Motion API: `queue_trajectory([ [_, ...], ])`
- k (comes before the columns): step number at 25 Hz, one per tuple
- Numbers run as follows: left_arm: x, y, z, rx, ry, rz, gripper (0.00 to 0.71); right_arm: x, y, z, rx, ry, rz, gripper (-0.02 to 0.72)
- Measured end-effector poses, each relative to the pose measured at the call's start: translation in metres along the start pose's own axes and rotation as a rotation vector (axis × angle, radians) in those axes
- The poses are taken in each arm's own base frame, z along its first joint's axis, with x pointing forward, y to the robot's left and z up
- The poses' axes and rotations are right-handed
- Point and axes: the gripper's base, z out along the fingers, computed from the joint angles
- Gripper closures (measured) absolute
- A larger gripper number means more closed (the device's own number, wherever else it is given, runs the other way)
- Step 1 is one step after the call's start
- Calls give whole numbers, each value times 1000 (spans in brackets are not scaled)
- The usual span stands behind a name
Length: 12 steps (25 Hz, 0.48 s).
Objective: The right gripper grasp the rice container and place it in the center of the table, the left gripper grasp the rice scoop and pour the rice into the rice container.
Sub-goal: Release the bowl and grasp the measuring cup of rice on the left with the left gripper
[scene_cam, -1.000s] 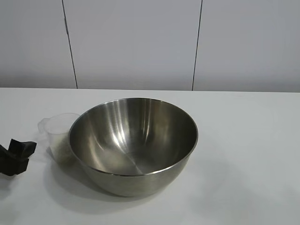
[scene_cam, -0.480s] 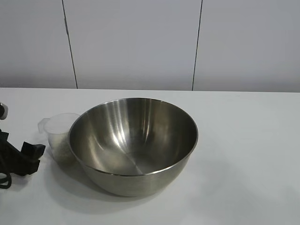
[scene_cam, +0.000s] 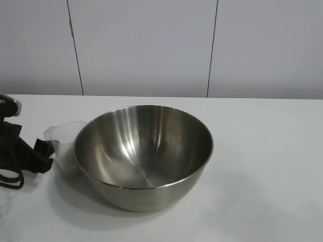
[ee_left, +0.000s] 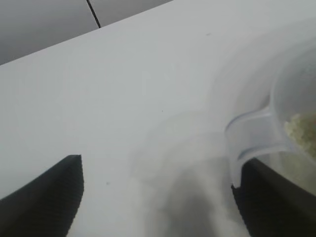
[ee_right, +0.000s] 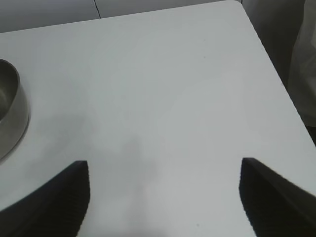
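The left tool (scene_cam: 43,155) stood spread wide at the left edge of the bench (scene_cam: 262,166), holding nothing, its black wedge-shaped fingers (ee_left: 49,197) ribbed with a fine texture and its dark cables looping behind it. Just ahead of it, nearly at the tips, sat the rice scoop (scene_cam: 63,143), a small translucent plastic measuring cup with tapered sides and a short handle; in the left wrist view one finger lay close by that handle, though whether it touched could not be told. A pale heap of rice (ee_left: 302,133) showed through the cup's wall, small off-white grains. Beyond the scoop, just beside it and perhaps touching, stood the rice container (scene_cam: 144,154), a large round stainless-steel mixing bowl with a brushed, shiny inside and a wide rim, empty of grain. Far off on the other side, the right tool (ee_right: 163,197) was likewise spread and empty, parked over bare matte white surface with the bowl's steel wall at the edge of its view. By the look of things the bowl already sat near the middle of the bench, so that part seemed finished; gripping the scoop, lifting it and tipping the rice into the bowl were all yet to be done.
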Motion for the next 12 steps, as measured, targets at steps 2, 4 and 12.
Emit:
queue_trajectory([
  [2,-1,0,1,5,-5,3,121,0,0,0,0,0,0,135],
  [4,-1,0,1,5,-5,3,144,0,0,0,0,0,0,135],
  [12,0,1,1,-1,-3,1,235,0,0,0,1,-3,0,135],
])
